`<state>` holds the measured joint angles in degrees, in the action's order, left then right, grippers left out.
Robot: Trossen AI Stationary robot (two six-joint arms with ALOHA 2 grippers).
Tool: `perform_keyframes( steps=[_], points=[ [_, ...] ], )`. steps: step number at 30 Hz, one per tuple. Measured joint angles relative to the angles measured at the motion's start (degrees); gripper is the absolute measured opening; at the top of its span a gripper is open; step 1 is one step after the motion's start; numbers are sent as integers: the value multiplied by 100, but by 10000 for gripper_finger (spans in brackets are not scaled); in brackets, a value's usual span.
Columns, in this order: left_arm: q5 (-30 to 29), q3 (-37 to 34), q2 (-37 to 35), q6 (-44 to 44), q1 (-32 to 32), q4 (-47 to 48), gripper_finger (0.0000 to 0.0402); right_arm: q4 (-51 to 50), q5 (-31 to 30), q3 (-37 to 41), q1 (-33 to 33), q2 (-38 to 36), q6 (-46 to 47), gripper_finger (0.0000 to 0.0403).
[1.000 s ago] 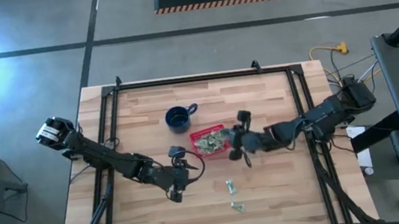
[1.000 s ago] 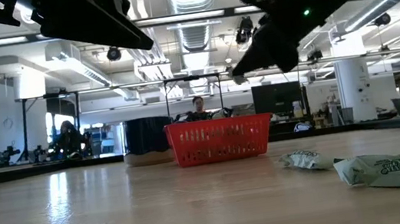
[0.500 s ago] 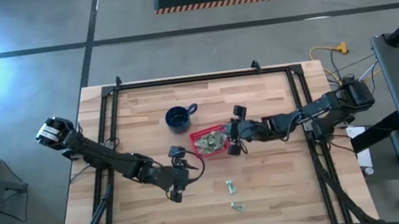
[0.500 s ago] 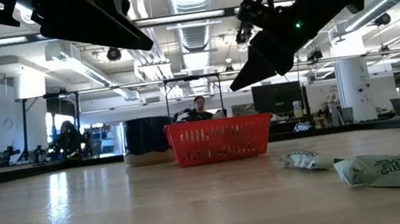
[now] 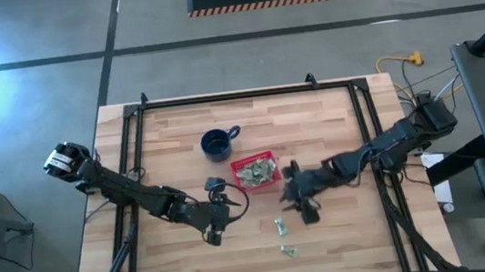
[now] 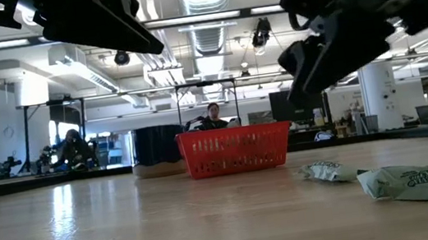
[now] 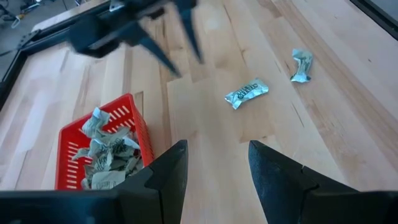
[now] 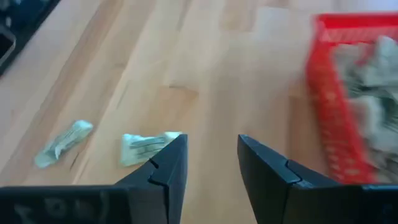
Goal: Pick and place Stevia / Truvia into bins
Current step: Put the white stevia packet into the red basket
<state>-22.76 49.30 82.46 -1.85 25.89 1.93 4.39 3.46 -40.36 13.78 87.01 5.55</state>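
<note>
The red basket point(image 5: 255, 171) stands mid-table with several crumpled Stevia sachets point(image 7: 106, 152) inside. Two more sachets lie flat on the wood nearer the front edge point(image 5: 280, 227) point(image 5: 289, 251); the right wrist view shows them too point(image 8: 146, 148) point(image 8: 62, 144). My right gripper point(image 5: 302, 206) hovers open to the right of the basket's near corner, above the table and a little short of the closer sachet, with nothing between its fingers. My left gripper point(image 5: 213, 236) waits open left of the loose sachets, above the wood, also holding nothing point(image 7: 214, 168).
A dark blue mug point(image 5: 217, 143) stands beyond the basket toward the far left. A black frame point(image 5: 238, 95) runs along the table's far edge and sides. Bare wood lies around the two loose sachets and along the near edge.
My right gripper has swung from beside and over the basket's right end toward the table's near edge, closer to the loose sachets. Its wrist has turned, so it now points along the table toward the near left, and it has sunk a little. Its fingers have opened.
</note>
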Motion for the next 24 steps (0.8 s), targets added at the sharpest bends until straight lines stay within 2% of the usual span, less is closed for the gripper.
perform_keyframes(
  steps=[6,11,20,24],
  points=[
    [0,-4,0,2,0,-13,154,634,-345,-8,489,526,-279,123],
    [0,-4,0,2,0,-2,154,697,-273,-68,688,828,230,125],
    [2,-7,0,3,0,-6,154,890,-54,-68,1370,876,820,129],
    [2,-7,0,4,0,-19,154,1090,-273,-68,1724,876,854,129]
  ],
)
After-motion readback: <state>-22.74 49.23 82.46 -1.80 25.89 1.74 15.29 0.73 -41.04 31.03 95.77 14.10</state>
